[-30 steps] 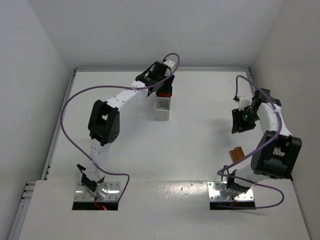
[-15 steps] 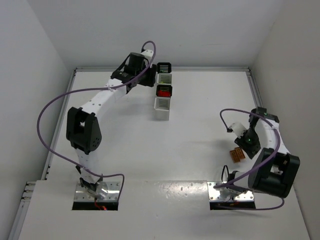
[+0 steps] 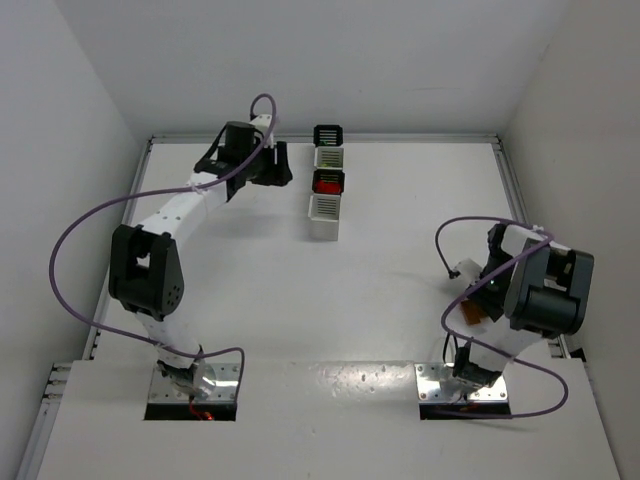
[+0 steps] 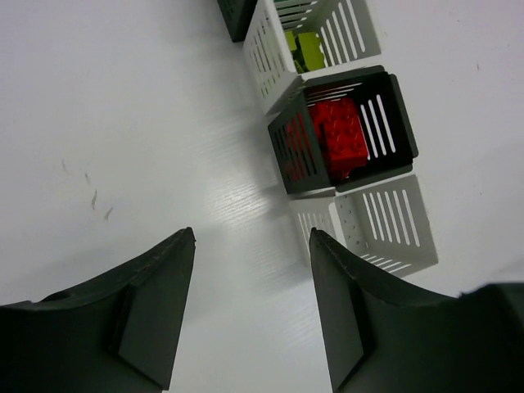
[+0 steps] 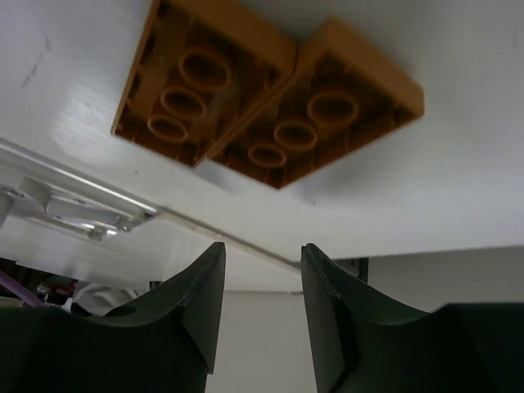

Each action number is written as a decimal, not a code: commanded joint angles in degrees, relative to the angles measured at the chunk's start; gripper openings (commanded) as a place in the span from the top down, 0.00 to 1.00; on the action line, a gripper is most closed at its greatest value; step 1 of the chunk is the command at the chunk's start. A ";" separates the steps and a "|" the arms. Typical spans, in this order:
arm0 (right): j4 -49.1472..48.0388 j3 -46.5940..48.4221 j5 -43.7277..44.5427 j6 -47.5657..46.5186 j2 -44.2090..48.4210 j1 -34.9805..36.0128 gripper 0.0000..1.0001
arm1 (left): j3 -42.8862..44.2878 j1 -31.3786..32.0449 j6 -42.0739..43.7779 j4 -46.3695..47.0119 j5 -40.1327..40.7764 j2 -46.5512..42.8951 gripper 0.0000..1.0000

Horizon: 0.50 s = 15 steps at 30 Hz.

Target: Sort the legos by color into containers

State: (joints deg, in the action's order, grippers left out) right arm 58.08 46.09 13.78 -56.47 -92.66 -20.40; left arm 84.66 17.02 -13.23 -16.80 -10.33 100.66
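R gripper (image 5: 260,255): apart, empty, at 2 orange plates (image 5: 270,106)
L gripper (image 4: 251,237): apart, empty, by bins (image 4: 286,151)
Done: reds (image 4: 337,135), greens (image 4: 304,49) binned
Left: orange pair, prob last

Table (image 4: 123,98): smooth white sheet, semi-gloss, a few faint scuffs well off the black slatted plastic bin (image 4: 282,143). That bin is matt; red bricks (image 4: 340,135) inside it are glossy plastic. White slatted plastic bins (image 4: 385,225) flanking it: matt. Two orange plastic plates (image 5: 270,90): smooth moulded, slight sheen. Left gripper (image 4: 250,303) fingers (image 4: 155,311): matt black plastic.
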 commanded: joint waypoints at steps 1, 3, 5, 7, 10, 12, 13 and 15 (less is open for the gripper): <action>-3.41 0.67 -4.10 2.06 -2.69 0.89 0.57 | -2.30 -1.37 -3.90 5.11 -4.43 -4.42 0.36; -4.56 1.29 -5.34 2.85 -5.06 1.41 0.57 | -2.84 -1.37 -4.78 5.63 -4.97 -4.42 0.36; -5.09 3.13 -7.27 2.85 -6.38 2.03 0.57 | -3.45 -1.37 -6.10 5.63 -5.49 -3.37 0.36; -5.70 5.58 -9.90 2.85 -8.22 2.64 0.56 | -3.45 -1.37 -6.10 5.63 -6.02 -3.37 0.36; -4.30 10.59 -15.26 3.38 -10.77 5.19 0.56 | -3.45 -1.37 -6.10 6.95 -6.02 -2.84 0.36; -4.30 14.01 -18.68 3.38 -11.92 6.60 0.55 | -4.07 -1.89 -6.10 7.56 -6.02 -2.84 0.36; -4.30 15.08 -19.66 3.38 -12.54 8.17 0.55 | -4.68 -1.90 -6.10 8.35 -6.02 -2.84 0.36; -4.30 18.41 -22.91 4.61 -14.29 9.76 0.55 | -5.47 -1.90 -6.62 8.89 -6.02 -2.84 0.36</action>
State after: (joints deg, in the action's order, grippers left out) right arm 53.98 60.38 -1.52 -53.19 -105.82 -12.84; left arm 80.29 15.53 -18.70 -11.16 -15.27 99.63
